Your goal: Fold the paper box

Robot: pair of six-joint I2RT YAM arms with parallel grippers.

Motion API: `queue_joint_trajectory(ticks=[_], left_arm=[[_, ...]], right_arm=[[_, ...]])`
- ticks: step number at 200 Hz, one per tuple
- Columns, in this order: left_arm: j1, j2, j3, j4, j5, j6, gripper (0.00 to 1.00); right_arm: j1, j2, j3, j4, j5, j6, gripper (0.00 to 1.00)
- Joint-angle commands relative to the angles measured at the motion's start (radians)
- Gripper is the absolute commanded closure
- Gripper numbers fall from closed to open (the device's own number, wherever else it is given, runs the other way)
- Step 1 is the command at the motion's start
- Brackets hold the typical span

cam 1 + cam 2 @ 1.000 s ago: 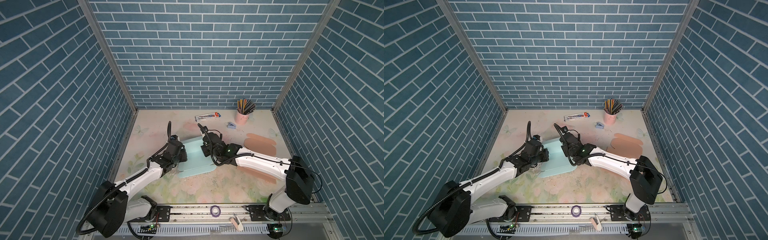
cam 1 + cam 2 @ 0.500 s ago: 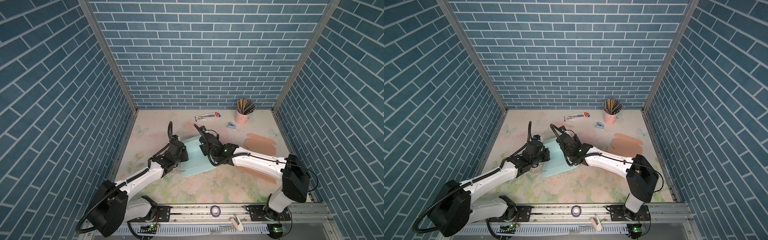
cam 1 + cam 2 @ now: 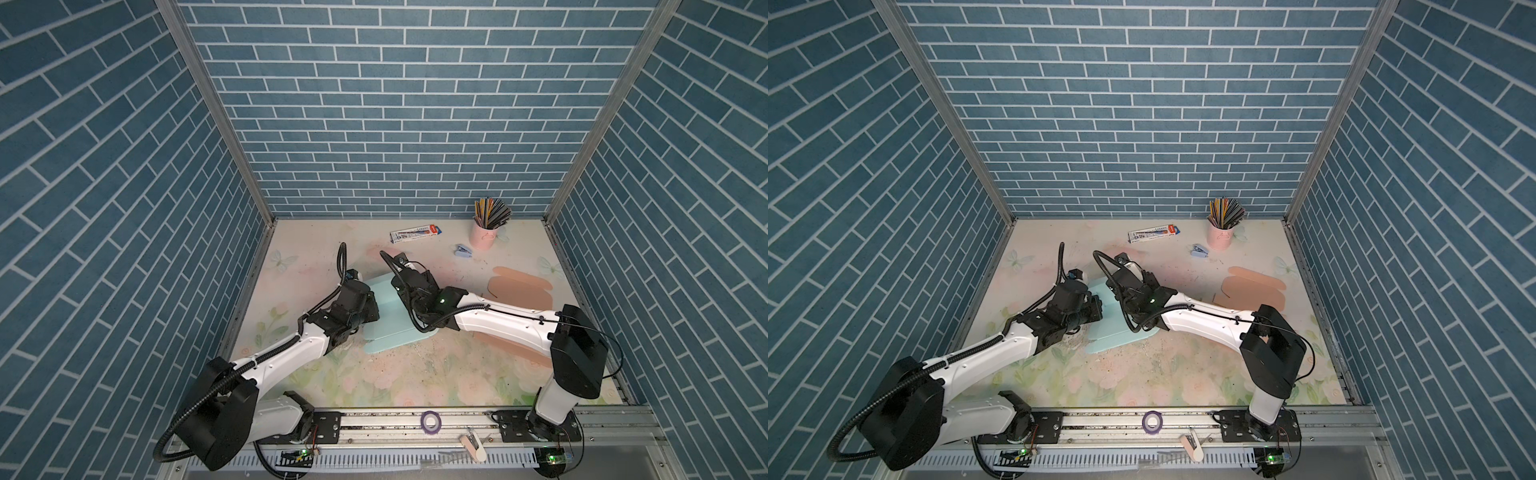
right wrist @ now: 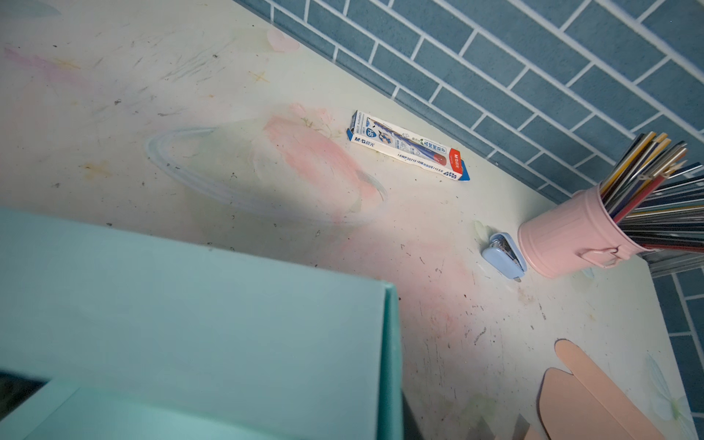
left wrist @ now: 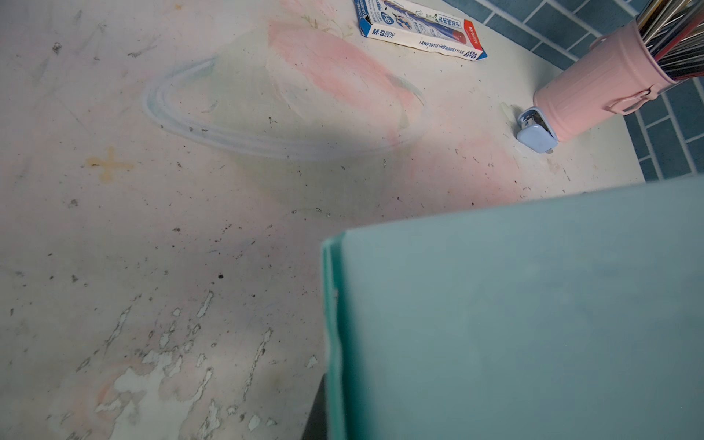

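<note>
Both arms meet at the teal paper box, which lies left of centre on the flowered table. One of its panels rises close before both wrist cameras. We see the left gripper pressed together at the box's left edge, and the right gripper likewise at its far side. The fingers are hidden, so we cannot tell whether either pinches the paper. A flat peach cutout, pink pencil cup, blue stapler and pencil carton lie well apart.

Mint paper box, floral tabletop
</note>
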Motion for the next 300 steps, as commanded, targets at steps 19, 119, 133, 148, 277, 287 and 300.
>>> queue_joint_trajectory(ticks=[19,119,133,148,277,287,300], left_arm=[[-0.024,-0.045,0.023,0.138,0.059,0.000,0.99],[-0.026,-0.060,0.021,0.142,0.052,-0.011,0.99],[-0.025,-0.059,0.020,0.146,0.053,-0.014,0.99],[-0.026,-0.058,0.020,0.148,0.053,-0.017,0.99],[-0.005,-0.063,0.024,0.106,-0.005,0.019,0.99],[0.001,-0.060,0.030,0.095,-0.008,0.030,0.99],[0.005,-0.056,0.039,0.083,-0.013,0.048,0.99]], right_arm=[[0.008,0.036,-0.018,-0.024,0.052,-0.072,0.98],[0.059,0.068,-0.011,0.010,0.193,-0.152,0.86],[0.058,0.071,-0.009,0.010,0.193,-0.155,0.88],[0.060,0.075,-0.008,0.014,0.194,-0.159,0.92],[0.103,-0.150,-0.140,0.136,0.037,-0.094,0.58],[0.103,-0.191,-0.159,0.146,0.009,-0.081,0.56],[0.103,-0.249,-0.183,0.151,-0.025,-0.072,0.55]])
